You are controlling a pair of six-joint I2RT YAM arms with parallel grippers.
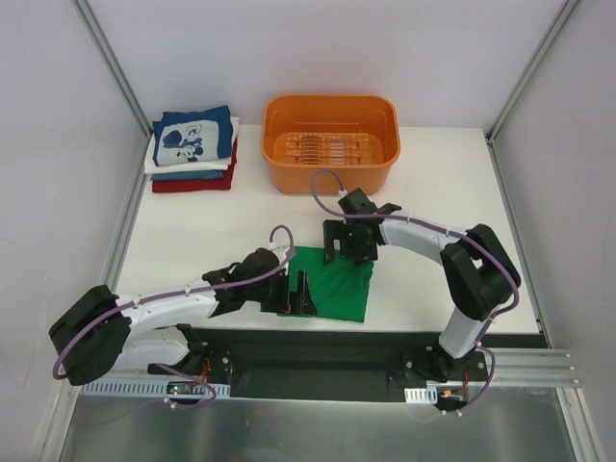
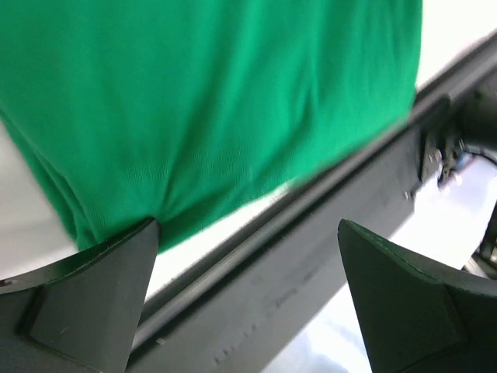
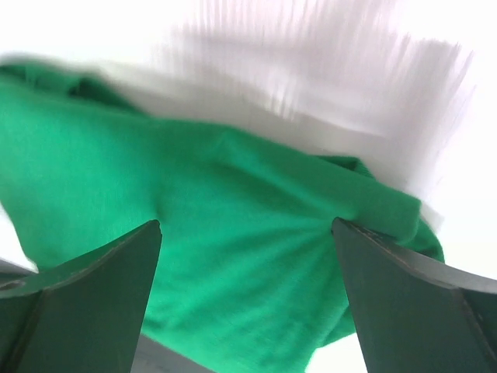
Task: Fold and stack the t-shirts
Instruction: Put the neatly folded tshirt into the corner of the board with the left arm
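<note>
As left claw (image 2: pixel 248 227), right claw (image 3: pixel 247 225) gape at green t-shirt (image 1: pixel 339 285), only overhead shows folded stack (image 1: pixel 193 150).

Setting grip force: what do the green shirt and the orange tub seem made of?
The bright green cloth t-shirt looks like soft matte knit, perhaps cotton: it gathers into creases. The orange rectangular tub looks like moulded plastic, faintly glossy, with smooth rounded walls.

Green t-shirt (image 1: pixel 339 281): blurred and cut off by the frame edges in both wrist views.
Left claw (image 2: pixel 248 227): finger bases run off the bottom edge.
Right claw (image 3: pixel 247 225): finger bases likewise cut off.
Folded stack (image 1: pixel 192 154): the lower shirts show only as thin edges.
Surface (image 3: pixel 326 70): smeared into streaks in the right wrist view.
Tub (image 1: pixel 330 140): its contents are too small to tell.
</note>
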